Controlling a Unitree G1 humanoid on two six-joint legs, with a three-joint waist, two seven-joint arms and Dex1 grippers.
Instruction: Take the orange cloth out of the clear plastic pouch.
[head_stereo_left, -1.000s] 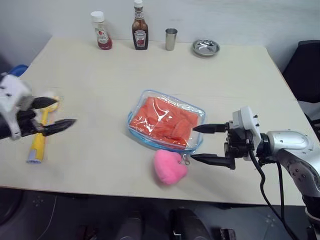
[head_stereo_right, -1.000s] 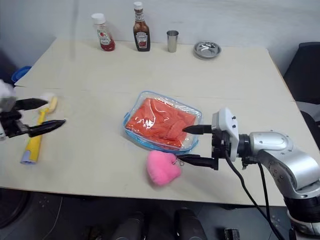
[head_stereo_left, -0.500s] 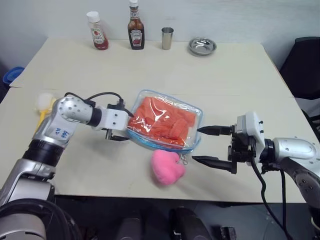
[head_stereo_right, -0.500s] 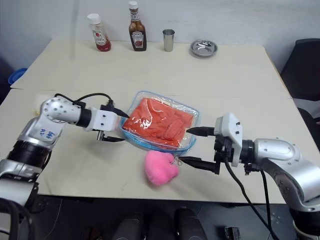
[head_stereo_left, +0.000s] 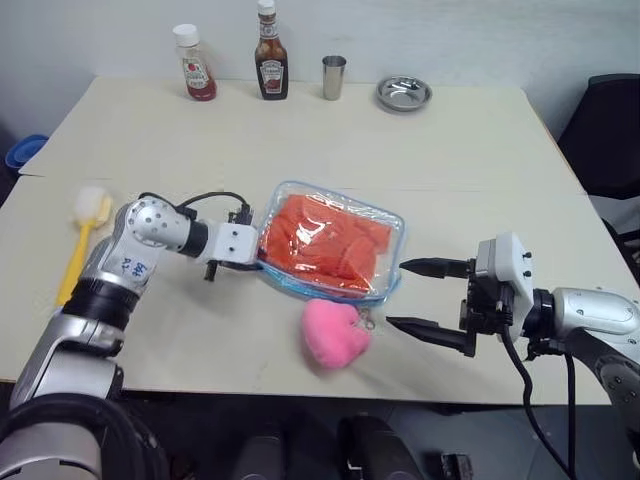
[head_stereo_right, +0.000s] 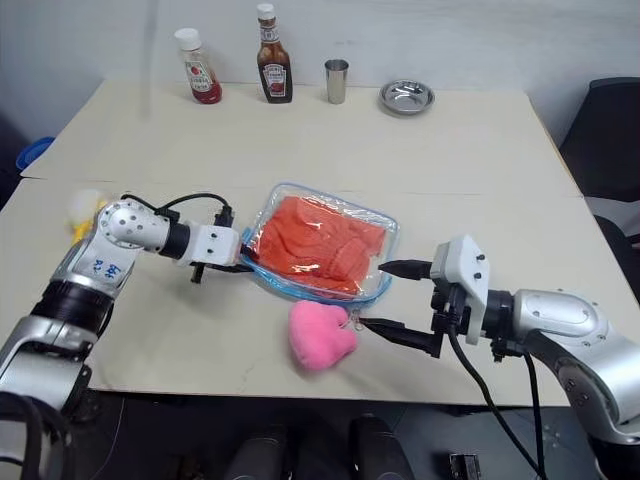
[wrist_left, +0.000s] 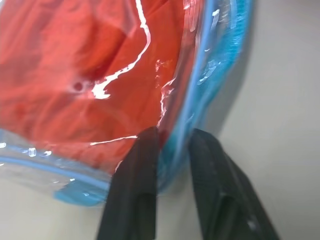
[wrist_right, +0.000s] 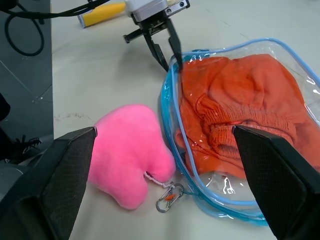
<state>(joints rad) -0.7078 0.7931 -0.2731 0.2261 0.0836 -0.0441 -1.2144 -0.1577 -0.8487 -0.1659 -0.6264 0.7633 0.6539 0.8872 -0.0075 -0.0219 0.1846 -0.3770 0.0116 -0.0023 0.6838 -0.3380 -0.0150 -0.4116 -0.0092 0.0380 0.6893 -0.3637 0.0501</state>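
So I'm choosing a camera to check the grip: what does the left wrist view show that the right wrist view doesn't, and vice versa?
Left wrist view: a close look at the left gripper shut on the pouch's blue edge.

Right wrist view: the pink heart with its clip, a yellow handle, and the right gripper's open fingers.

Both: left gripper, pouch, cloth inside, table.

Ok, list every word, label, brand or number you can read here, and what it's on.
Nothing can be read for certain.
Dark sauce bottle: white label, lettering too small.
Red sauce bottle: label too blurred.
Left arm: small blue marking, unreadable.
Clear plastic pouch, orange cloth, pink plush heart: no text seen.
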